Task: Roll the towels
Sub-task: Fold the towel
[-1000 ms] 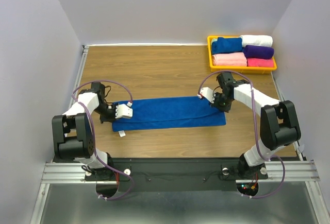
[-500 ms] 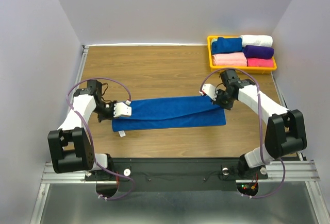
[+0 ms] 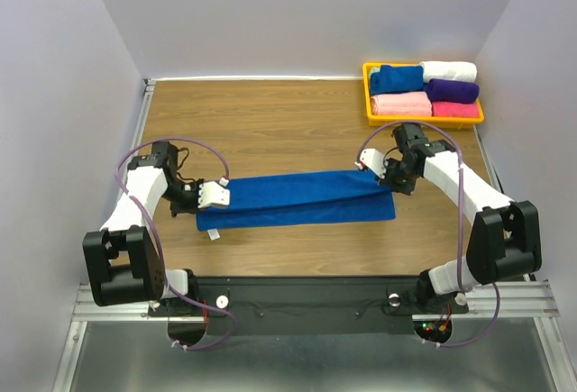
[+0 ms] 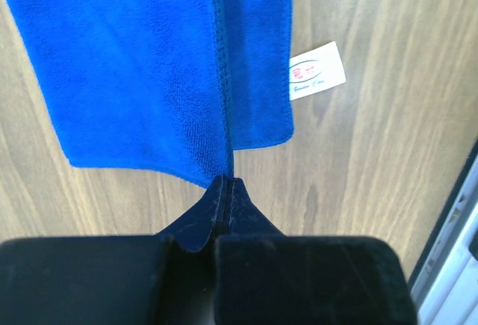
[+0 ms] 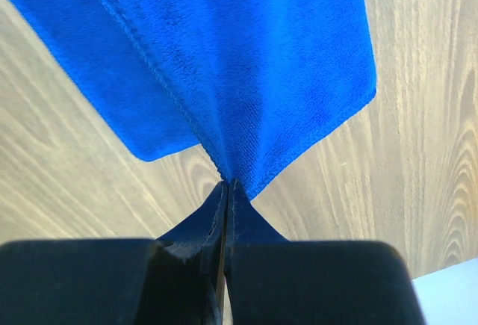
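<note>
One blue towel [image 3: 297, 201] lies stretched left to right across the wooden table, a white label [image 4: 317, 71] at its left end. My left gripper [image 3: 222, 196] is shut on the left end's edge [image 4: 224, 138], and the cloth hangs from its tips [image 4: 228, 181]. At the other end, my right gripper [image 3: 365, 161] is shut on the top layer's near right corner, with the cloth bunching into its tips [image 5: 228, 184]. The top layer is lifted a little and shows a long crease. A second blue towel [image 3: 397, 78] lies in the yellow tray [image 3: 369, 95].
The yellow tray at the back right also holds a pink towel [image 3: 401, 104], a white one [image 3: 449, 70], a purple one [image 3: 452, 91] and a bright pink one [image 3: 455, 110]. A metal rail [image 3: 144, 122] runs along the table's left edge.
The right gripper has risen with the towel corner. The left arm's elbow has swung outward. The top layer's near edge now sits lifted, with a crease along its length.
</note>
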Robot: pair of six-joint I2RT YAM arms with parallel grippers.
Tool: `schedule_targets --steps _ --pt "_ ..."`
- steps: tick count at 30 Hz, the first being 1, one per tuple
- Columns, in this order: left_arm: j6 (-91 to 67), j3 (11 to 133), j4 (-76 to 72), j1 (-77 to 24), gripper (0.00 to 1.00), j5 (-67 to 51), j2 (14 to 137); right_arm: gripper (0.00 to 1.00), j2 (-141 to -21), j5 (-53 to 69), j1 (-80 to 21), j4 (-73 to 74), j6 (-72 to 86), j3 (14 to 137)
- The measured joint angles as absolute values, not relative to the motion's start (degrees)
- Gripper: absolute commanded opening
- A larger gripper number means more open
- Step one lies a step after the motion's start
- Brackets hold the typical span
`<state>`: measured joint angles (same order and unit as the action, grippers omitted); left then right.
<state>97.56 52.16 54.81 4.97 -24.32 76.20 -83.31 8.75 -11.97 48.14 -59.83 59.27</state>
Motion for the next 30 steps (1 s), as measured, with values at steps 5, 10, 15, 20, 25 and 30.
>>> schedule_targets --steps 5,10,15,20,25,30 --pt "98.13 52.14 55.99 4.97 0.00 -24.64 75.13 0.01 -82.37 9.69 -11.99 49.52 -60.27 59.27" --pt "98.54 50.46 55.57 4.97 0.00 -24.58 74.00 0.01 -82.30 10.55 -11.97 49.84 -60.77 58.72" --pt "98.56 47.75 55.09 4.97 0.00 -24.56 74.08 0.01 -83.26 11.33 -11.99 50.13 -61.25 57.10" --pt "98.19 46.54 52.99 4.97 0.00 -24.51 75.57 0.01 -85.54 11.68 -11.97 49.67 -61.28 55.29" --pt "96.31 45.10 50.00 4.78 0.00 -24.51 78.37 0.01 -87.39 11.84 -11.99 49.01 -61.25 53.28" --pt "94.78 44.99 48.64 4.47 0.00 -24.62 78.85 0.01 -88.29 11.79 -11.99 48.75 -61.06 53.10"
